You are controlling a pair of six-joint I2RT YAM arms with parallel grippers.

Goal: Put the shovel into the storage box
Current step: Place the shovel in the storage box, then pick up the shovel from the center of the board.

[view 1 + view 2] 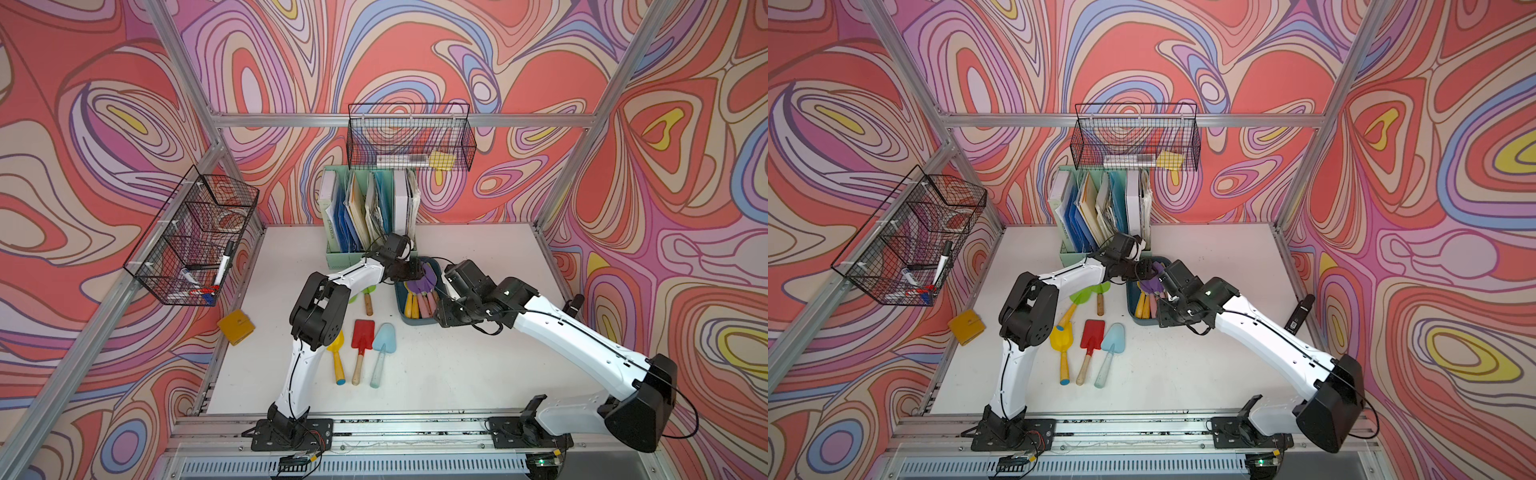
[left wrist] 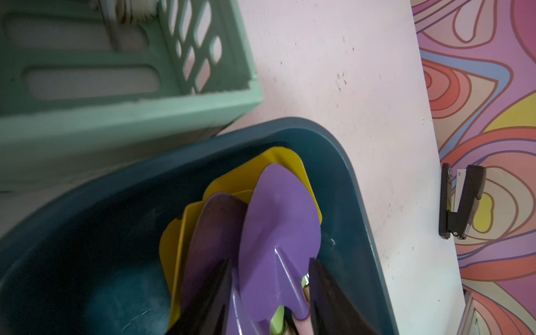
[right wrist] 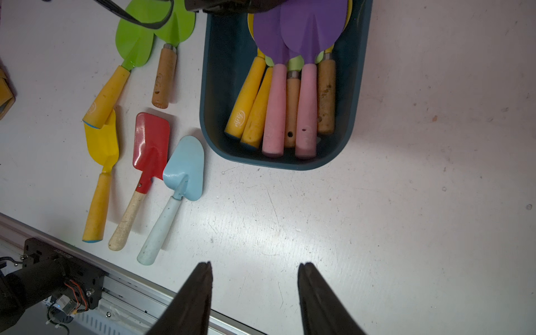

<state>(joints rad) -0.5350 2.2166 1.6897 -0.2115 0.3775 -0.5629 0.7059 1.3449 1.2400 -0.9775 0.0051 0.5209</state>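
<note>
Shovel (image 3: pixel 246 95) with yellow handle in storage box (image 3: pixel 223 72): white logo, unreadable.

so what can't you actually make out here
- storage box far end: top views, covered by the left arm and right arm
- left gripper: a dark blob in the top views; left wrist view leaves contact with the purple shovel unclear
- green shovel in the box: wrist views, only slivers under purple blades
- wire basket contents: top views, too small to name
</note>
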